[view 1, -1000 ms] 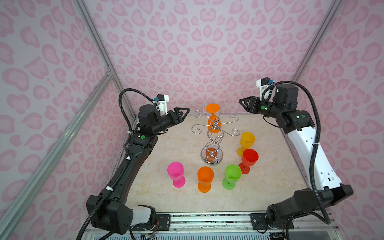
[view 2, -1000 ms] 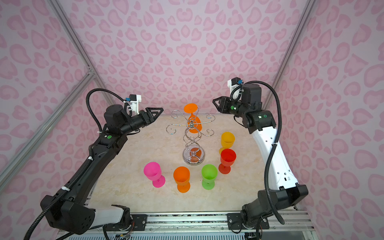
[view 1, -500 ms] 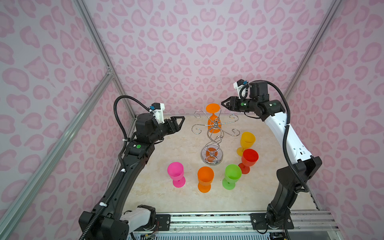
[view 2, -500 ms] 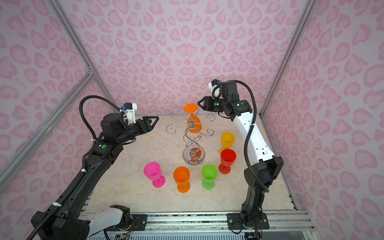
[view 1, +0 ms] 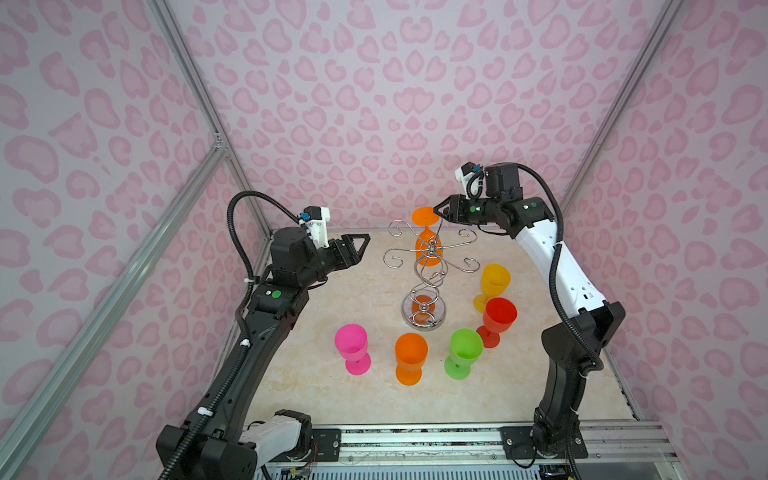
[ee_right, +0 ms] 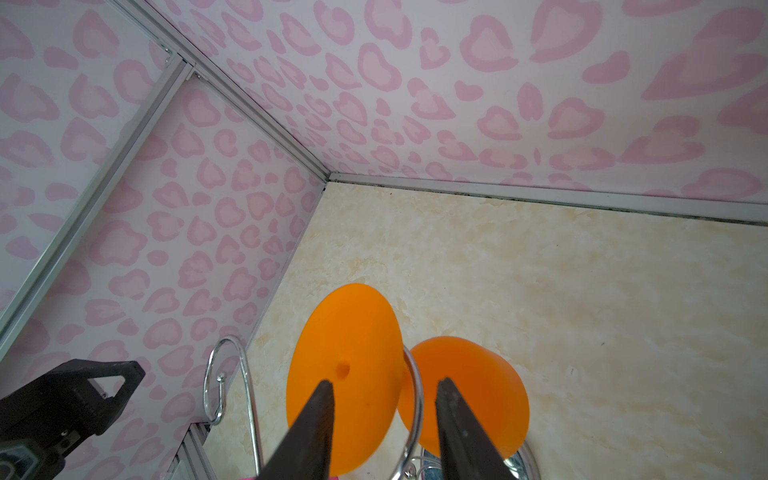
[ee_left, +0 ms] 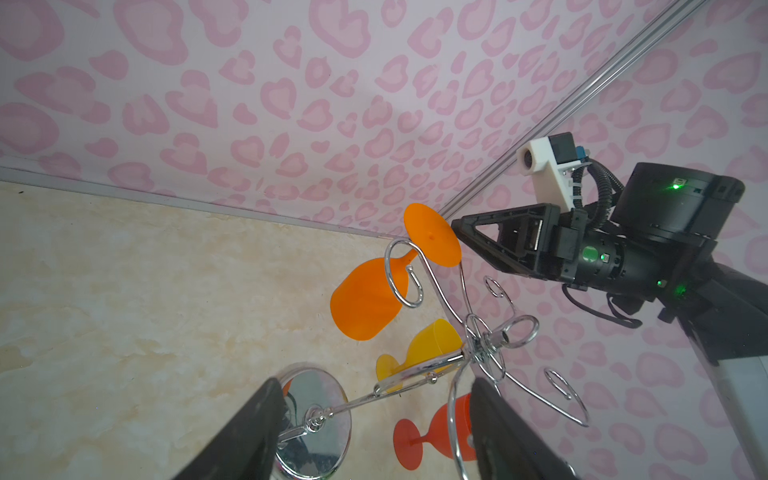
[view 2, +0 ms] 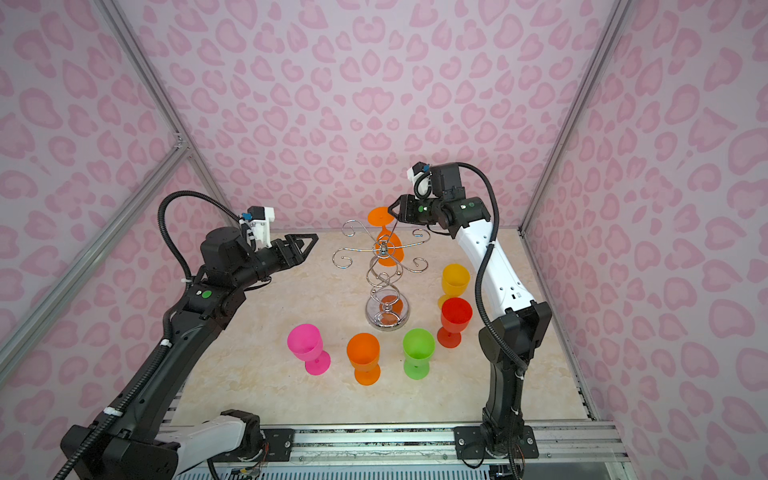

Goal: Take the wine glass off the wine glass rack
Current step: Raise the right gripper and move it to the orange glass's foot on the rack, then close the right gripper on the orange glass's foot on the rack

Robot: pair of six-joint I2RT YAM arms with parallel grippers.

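Note:
An orange wine glass (view 1: 428, 249) (view 2: 390, 252) hangs upside down from a back arm of the chrome wine glass rack (view 1: 424, 316) (view 2: 387, 316), its round foot uppermost. My right gripper (view 1: 437, 214) (view 2: 392, 212) is open, its tips right at the edge of that foot. In the right wrist view the two fingers (ee_right: 384, 382) stand apart in front of the wine glass (ee_right: 345, 353), one over the foot, one over the bowl. My left gripper (view 1: 363, 245) (view 2: 311, 245) (ee_left: 376, 386) hovers open left of the rack (ee_left: 316, 415), holding nothing.
Several upright plastic glasses stand around the rack's base: pink (view 1: 351, 345), orange (view 1: 410, 357), green (view 1: 464, 351), red (view 1: 498, 318) and yellow (view 1: 494, 282). The back wall is close behind the rack, and the side walls close behind both arms.
My right gripper has swung left from the right wall until its tips reach the hanging glass's foot. My left gripper has dropped slightly and stays left of the rack.

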